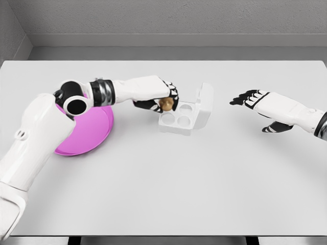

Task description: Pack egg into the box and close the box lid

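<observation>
**Left hand has the egg right at the box**

Left hand (162, 98) is curled around one brown egg (165, 104), held just over the far-left cup of the box (179, 118). We count four cups, and the hand hides part of one. Its lid (205, 104) stands open on the far side from the hand. Behind the forearm, one pink plate (92, 133) is half covered by the elbow. Well off past the box, our right hand (253, 100) hovers with fingers loose, empty.

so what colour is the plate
Pink-magenta plate, best seen in the head view, partly behind the left arm.
</observation>
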Motion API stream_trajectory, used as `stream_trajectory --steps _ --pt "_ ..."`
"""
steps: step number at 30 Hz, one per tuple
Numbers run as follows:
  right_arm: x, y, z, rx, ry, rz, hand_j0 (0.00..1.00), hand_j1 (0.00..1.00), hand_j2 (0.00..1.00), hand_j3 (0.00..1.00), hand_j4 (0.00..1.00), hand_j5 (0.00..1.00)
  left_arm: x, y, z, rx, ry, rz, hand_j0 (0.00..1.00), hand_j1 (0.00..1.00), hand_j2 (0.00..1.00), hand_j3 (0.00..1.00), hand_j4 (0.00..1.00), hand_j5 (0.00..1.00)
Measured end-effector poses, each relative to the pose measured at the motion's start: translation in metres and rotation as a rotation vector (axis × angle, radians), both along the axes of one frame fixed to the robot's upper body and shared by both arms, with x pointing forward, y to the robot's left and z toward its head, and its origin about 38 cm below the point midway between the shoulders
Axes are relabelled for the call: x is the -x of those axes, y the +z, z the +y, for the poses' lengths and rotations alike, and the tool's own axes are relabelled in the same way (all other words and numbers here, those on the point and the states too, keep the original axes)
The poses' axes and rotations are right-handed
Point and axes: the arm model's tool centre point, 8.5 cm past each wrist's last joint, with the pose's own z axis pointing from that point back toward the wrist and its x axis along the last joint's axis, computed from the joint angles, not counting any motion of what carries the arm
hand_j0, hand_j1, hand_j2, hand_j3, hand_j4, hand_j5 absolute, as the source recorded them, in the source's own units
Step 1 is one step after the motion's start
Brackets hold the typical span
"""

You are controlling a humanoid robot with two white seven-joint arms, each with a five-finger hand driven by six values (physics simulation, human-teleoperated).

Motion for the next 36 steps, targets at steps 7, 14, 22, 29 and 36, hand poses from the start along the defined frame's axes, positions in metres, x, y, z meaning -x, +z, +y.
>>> stream_trajectory --steps 7,14,22,29,36 --pt "0.000 0.000 0.000 -0.001 -0.001 0.001 1.00 1.00 1.00 1.00 1.00 1.00 -0.001 -0.006 -0.021 0.007 -0.014 0.015 0.34 0.34 0.34 0.34 0.34 0.34" --pt "0.000 -0.001 0.000 0.000 0.000 0.002 1.00 1.00 1.00 1.00 1.00 1.00 0.000 -0.006 -0.028 0.013 -0.022 0.016 0.45 0.45 0.45 0.45 0.45 0.45" --pt "0.000 -0.001 0.000 0.000 0.000 0.002 1.00 1.00 1.00 1.00 1.00 1.00 -0.001 -0.004 -0.027 0.021 -0.018 0.012 0.84 0.84 0.84 0.84 0.84 0.84" --pt "0.000 -0.001 0.000 0.000 -0.001 0.002 1.00 1.00 1.00 1.00 1.00 1.00 -0.005 -0.002 -0.008 0.032 0.025 0.011 0.88 0.88 0.88 0.88 0.88 0.88" --pt "-0.001 -0.002 0.005 -0.010 0.006 0.000 1.00 1.00 1.00 1.00 1.00 1.00 -0.002 -0.015 0.066 0.084 0.172 0.040 0.94 0.94 0.94 0.94 0.94 0.94"
